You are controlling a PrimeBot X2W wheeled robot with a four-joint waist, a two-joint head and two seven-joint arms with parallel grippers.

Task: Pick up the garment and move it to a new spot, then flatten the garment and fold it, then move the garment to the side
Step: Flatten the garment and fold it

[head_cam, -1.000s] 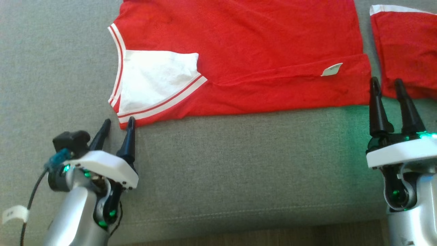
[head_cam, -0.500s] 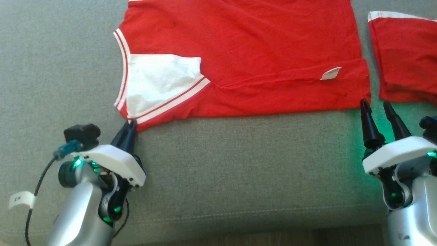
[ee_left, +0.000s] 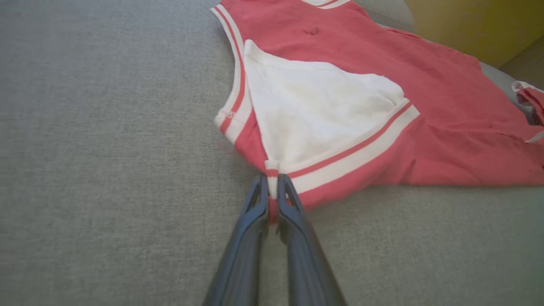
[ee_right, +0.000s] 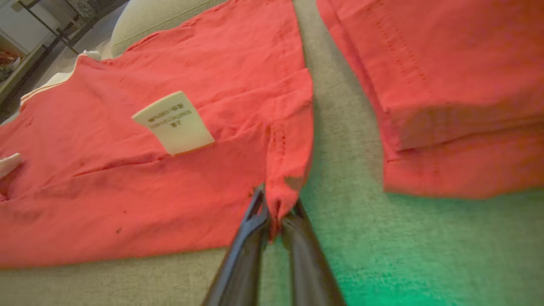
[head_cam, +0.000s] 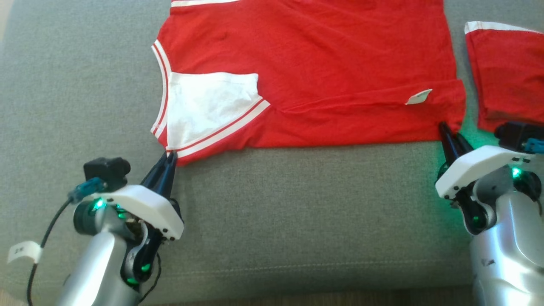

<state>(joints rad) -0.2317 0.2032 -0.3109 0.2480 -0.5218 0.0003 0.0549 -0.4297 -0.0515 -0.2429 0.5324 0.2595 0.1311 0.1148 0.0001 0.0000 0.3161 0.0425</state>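
L fingers pinch garment at striped near corner, R fingers at hem corner; grey cushion around.

Grey woven cushion: spans the head view, with a stitched seam across it toward 6 o'clock. Folded red cloth, white band on its far edge: lies on the cushion at 2 o'clock, layers stacked. Wooden floor: narrow strip at 6 o'clock. Yellow surface: beyond the cushion at 1 o'clock, left wrist view. Dark-framed furniture: blurred, at 10 o'clock, right wrist view.
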